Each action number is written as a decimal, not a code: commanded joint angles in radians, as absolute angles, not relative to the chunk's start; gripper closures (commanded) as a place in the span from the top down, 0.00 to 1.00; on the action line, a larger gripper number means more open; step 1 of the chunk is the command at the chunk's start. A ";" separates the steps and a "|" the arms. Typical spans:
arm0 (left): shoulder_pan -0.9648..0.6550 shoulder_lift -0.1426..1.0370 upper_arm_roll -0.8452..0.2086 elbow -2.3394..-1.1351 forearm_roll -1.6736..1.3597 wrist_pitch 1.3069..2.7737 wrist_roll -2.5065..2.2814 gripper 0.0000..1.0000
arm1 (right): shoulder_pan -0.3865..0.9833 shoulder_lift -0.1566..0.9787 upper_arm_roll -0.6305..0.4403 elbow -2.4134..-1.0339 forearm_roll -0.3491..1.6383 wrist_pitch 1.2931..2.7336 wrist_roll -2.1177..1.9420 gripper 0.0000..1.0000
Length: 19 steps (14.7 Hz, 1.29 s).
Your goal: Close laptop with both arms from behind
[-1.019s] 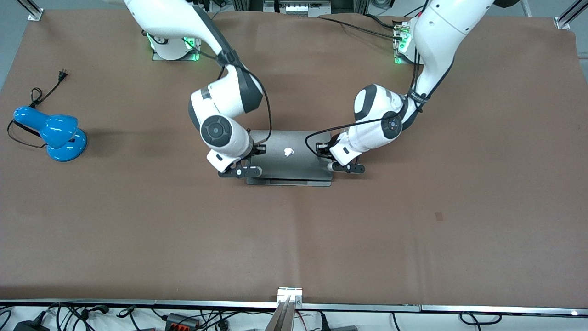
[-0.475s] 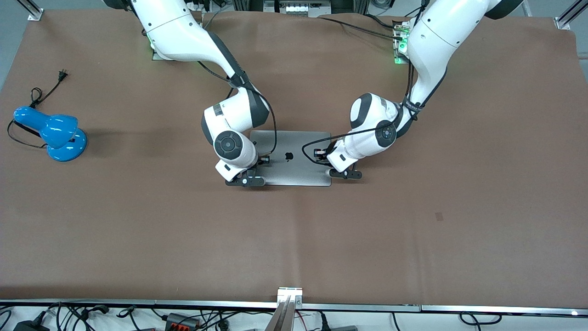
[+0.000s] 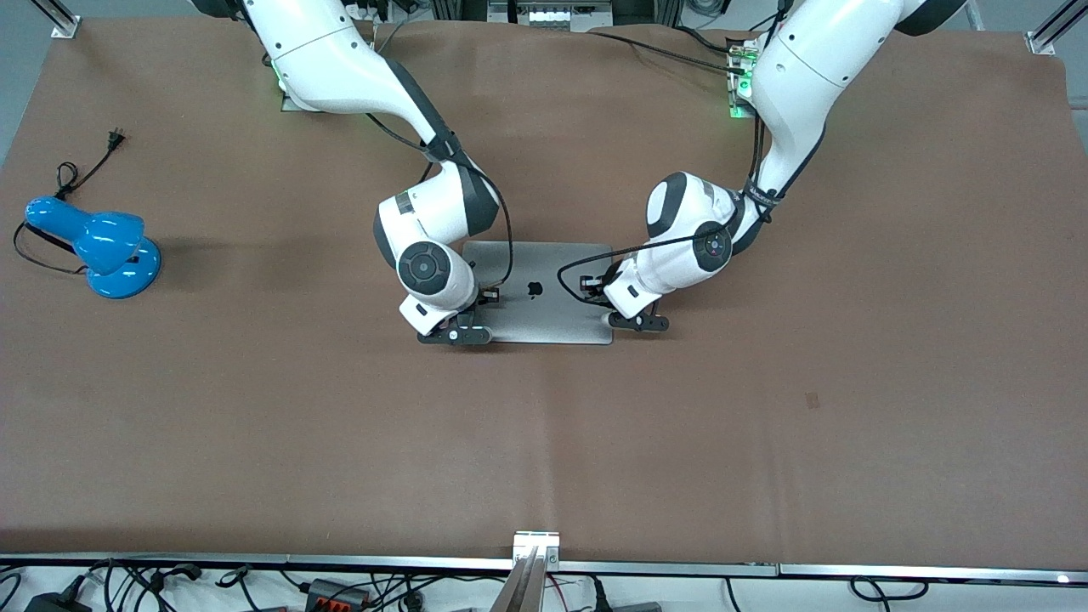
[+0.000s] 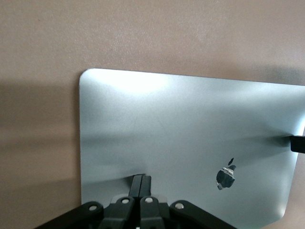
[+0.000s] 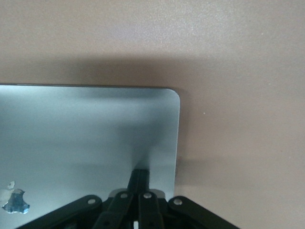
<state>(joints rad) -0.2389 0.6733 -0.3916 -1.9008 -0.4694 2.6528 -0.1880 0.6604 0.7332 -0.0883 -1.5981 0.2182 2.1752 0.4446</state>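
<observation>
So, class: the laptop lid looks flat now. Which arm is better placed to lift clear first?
Neither clearly; a slight lean to the left. Both tools rest shut on the closed laptop, the left tool and the right tool near opposite lid ends. The left arm shows less bulk over the lid.

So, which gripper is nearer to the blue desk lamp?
The right gripper. It rests shut on the laptop lid at the end toward the lamp; the left gripper rests shut on the lid's end away from the lamp.
</observation>
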 commanded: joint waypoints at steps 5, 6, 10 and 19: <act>-0.236 0.510 -0.328 -1.884 -0.433 2.411 -0.230 0.00 | 0.664 0.663 -0.118 -1.578 0.195 2.169 0.466 0.00; -0.233 0.476 -0.318 -1.884 -0.433 2.354 -0.230 0.00 | 0.669 0.651 -0.144 -1.578 0.187 2.145 0.462 0.00; -0.163 0.356 -0.298 -1.872 -0.410 2.153 -0.224 0.00 | 0.664 0.582 -0.243 -1.578 0.184 2.025 0.393 0.00; -0.005 0.236 -0.296 -1.570 -0.196 1.654 -0.230 0.00 | 0.666 0.434 -0.460 -1.543 0.186 1.852 0.152 1.00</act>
